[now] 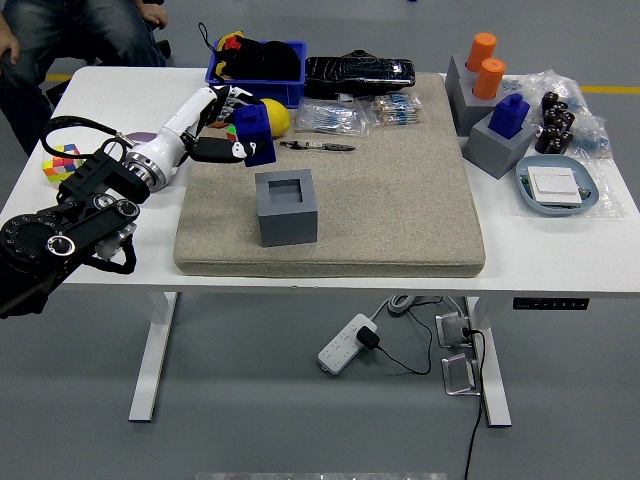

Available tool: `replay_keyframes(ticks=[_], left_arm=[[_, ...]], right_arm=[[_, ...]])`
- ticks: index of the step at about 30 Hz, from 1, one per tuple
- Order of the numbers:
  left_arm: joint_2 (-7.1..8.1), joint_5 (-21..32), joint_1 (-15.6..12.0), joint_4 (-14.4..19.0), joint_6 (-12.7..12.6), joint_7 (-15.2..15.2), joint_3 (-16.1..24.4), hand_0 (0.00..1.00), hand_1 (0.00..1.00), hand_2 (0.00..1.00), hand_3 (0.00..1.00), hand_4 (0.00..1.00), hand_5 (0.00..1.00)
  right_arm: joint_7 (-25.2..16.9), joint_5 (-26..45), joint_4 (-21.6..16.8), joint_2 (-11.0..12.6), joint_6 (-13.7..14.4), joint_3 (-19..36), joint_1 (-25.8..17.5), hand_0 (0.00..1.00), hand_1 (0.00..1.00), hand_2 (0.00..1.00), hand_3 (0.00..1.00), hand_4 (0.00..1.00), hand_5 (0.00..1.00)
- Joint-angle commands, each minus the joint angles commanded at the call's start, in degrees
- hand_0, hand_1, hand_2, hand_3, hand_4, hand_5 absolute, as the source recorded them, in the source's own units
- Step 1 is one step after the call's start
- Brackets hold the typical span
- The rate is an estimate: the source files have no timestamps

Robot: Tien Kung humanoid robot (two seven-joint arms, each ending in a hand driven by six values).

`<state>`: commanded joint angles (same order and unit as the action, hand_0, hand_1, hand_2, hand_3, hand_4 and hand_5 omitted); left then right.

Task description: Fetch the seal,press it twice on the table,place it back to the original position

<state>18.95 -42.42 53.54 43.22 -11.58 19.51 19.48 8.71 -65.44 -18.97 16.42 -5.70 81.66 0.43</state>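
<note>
A blue seal (255, 134) hangs in the air above the beige mat (400, 190), clear of its grey holder block (287, 207). My left hand (228, 125) is shut on the seal, up and to the left of the block. The block stands on the mat's left part and its square socket shows hollow. My left arm (90, 210) comes in from the picture's left edge. The right arm is out of view.
A second blue seal (510, 113) sits in a grey block at right, beside two orange cylinders (486, 62) and a tray (557, 188). Behind my hand lie a yellow lemon (277, 115), a blue bin (255, 65), an orange and bagged items. A colour cube (60, 162) lies far left; a person sits top left.
</note>
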Motion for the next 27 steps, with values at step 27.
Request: replay_keyframes(ticks=[27], left_arm=[[-1.45,2.91,-2.07,-10.76,0.32,-0.16,-6.69,0.641,0.545,0.508,0.592,0.718,0.002]], right_arm=[[-0.02,0.15,-0.06,-0.28,0.07,0.12,0.19,0.816,0.714,0.685,0.694,0.730,0.504]])
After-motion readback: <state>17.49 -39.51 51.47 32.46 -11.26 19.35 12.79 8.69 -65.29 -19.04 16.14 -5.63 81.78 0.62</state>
